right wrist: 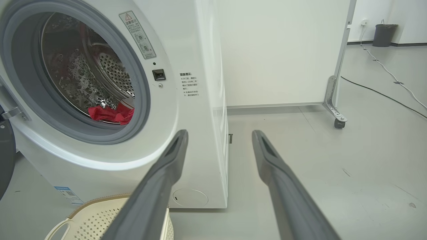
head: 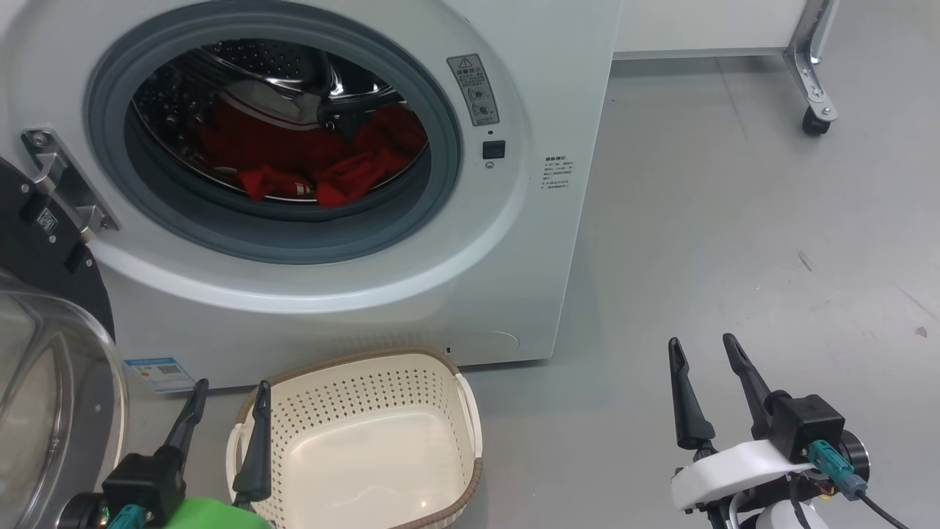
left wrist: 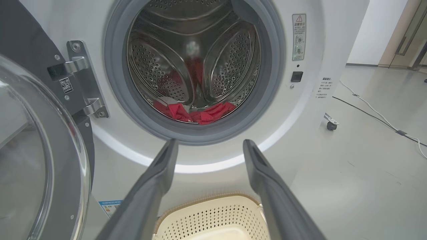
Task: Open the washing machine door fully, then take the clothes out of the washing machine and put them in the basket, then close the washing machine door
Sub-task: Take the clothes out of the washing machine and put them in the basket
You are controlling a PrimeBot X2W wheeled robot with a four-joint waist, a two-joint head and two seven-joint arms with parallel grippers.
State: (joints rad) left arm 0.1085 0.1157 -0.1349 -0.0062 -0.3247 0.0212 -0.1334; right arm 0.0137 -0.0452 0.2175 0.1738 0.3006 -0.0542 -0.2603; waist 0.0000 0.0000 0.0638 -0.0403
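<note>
Door [head: 51, 389] swung clear, basket [head: 352, 358] at the machine [head: 514, 279] foot to catch clothes [head: 308, 158]; left pincer [head: 231, 397], right pincer [head: 701, 353] apart, empty.

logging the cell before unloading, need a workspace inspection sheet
surface: grey floor, few small dark marks
washing machine: white, opening uncovered
washing machine door: swung open on its hinge
clothes: red, in the drum
basket: empty, on floor before the machine
clutter: nothing seen
grippers: left gripper open by the basket's left rim; right gripper open over bare floor; both empty
cables: black cable and white cable along the floor
surroundings: white panel on castors, dark bin by the wall
</note>
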